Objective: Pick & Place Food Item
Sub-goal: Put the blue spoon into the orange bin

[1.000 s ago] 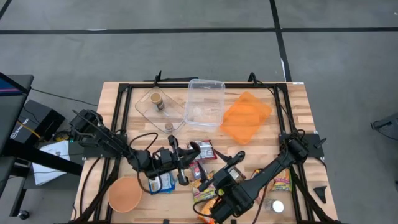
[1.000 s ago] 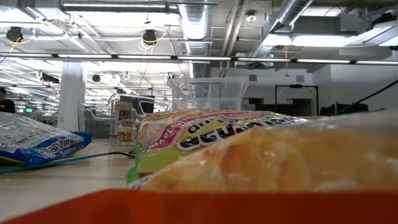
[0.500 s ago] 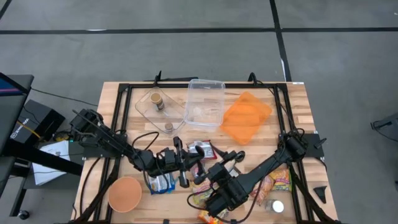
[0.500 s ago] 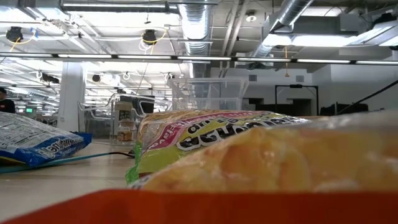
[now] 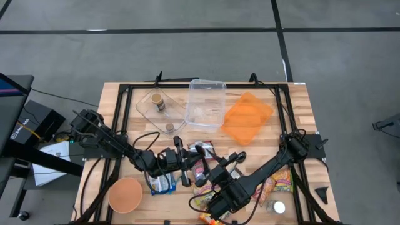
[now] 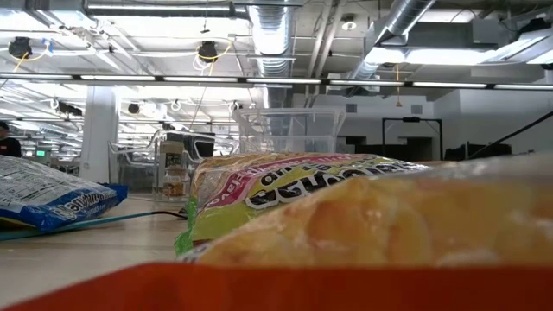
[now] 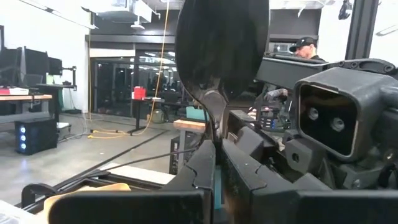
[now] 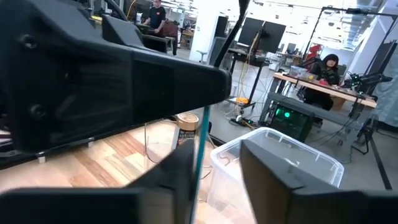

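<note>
- The left end effector (image 5: 185, 164) is held high over the front middle of the wooden surface (image 5: 294, 106), its fingers (image 7: 202, 168) pressed together with nothing seen between them; a blue and white snack bag (image 5: 164, 184) lies just under the left arm
- The right end effector (image 5: 201, 175) sits just beside it, over a heap of snack packets (image 5: 280, 181) at the front of the surface; its fingers (image 8: 273, 171) stand a little apart, and whether they have hold of a packet cannot be told
- A thin pale-green edge (image 8: 198, 149) shows between those fingers in the right wrist view
- A clear container (image 5: 206, 103) and an orange lid (image 5: 248, 117) lie at the back
- A tan bowl (image 5: 125, 194) sits at the front left
- In the low view a yellow-green packet (image 6: 285, 186) fills the foreground
</note>
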